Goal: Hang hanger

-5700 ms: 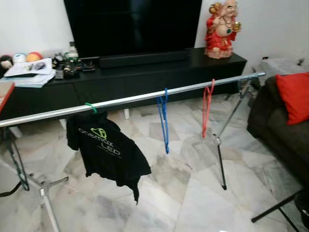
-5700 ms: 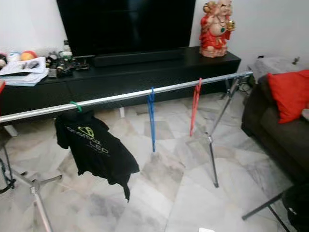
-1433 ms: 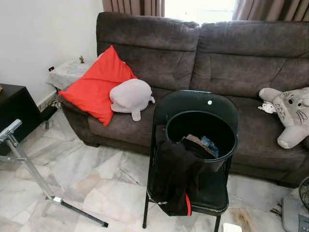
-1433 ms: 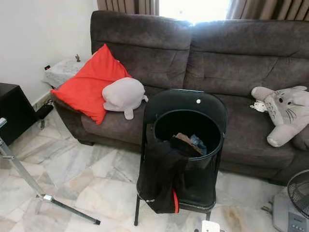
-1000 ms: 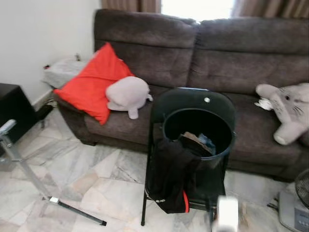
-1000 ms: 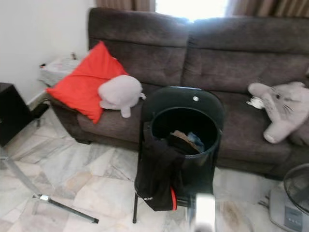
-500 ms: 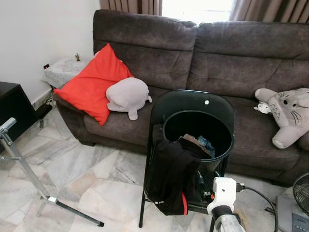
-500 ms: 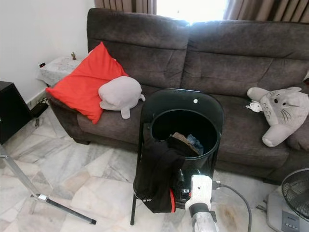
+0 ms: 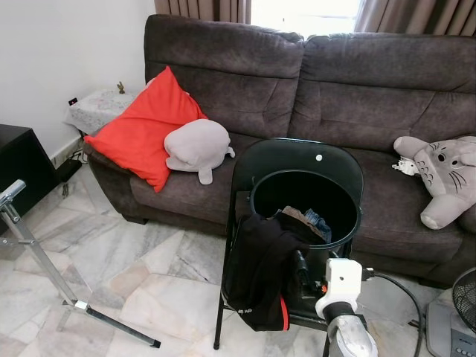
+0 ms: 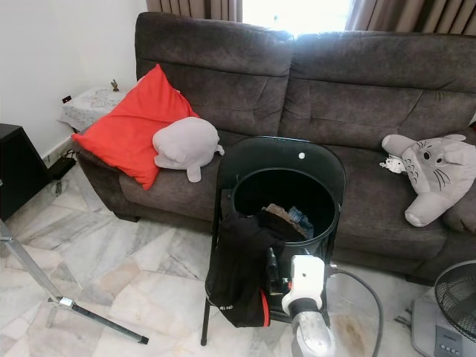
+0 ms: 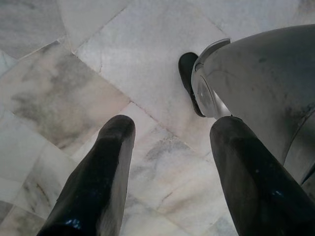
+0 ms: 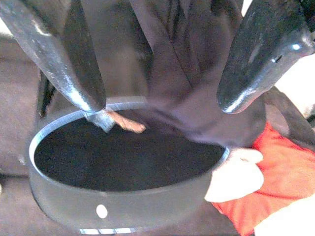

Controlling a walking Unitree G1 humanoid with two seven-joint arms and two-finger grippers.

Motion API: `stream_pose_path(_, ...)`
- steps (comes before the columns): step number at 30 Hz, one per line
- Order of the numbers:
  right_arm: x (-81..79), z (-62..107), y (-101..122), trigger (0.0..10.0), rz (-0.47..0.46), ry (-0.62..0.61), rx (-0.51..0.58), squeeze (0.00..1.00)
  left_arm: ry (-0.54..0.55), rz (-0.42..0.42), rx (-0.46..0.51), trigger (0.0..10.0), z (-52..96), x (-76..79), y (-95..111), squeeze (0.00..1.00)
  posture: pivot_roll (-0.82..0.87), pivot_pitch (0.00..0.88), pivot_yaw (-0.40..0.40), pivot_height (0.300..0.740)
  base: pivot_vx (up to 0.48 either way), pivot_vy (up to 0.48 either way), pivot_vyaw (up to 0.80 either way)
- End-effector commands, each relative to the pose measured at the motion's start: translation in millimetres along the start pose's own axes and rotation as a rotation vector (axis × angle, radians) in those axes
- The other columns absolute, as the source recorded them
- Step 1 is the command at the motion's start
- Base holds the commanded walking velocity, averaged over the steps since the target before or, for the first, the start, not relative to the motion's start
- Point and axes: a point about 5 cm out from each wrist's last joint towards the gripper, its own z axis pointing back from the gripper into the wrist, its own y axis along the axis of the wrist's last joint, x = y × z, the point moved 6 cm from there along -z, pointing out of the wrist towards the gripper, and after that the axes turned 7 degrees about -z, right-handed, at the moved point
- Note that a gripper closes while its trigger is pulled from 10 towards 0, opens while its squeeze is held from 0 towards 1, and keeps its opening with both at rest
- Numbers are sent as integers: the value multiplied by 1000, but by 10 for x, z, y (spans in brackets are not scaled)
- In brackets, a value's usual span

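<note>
- bin sits on a chair in front of the sofa
- shirt hangs over the bin's left rim
- cushion and plush on the sofa's left, another plush right

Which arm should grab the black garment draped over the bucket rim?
Right. The right hand is raised and open beside the black garment on the black bucket. The left hand hangs over the marble floor.

The right arm reaches forward from the lower edge of the head view, its white wrist raised and the right gripper held with jaws spread wide apart, gripping nothing. The left gripper points downward, its two black fingers likewise parted.
</note>
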Motion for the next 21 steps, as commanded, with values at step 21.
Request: stream_pose_path(21,39,43,-5,10000,16,-43,-17,0,31,46,-2,10000,8,-55,-27,0,88,0,24,740,0,0,521)
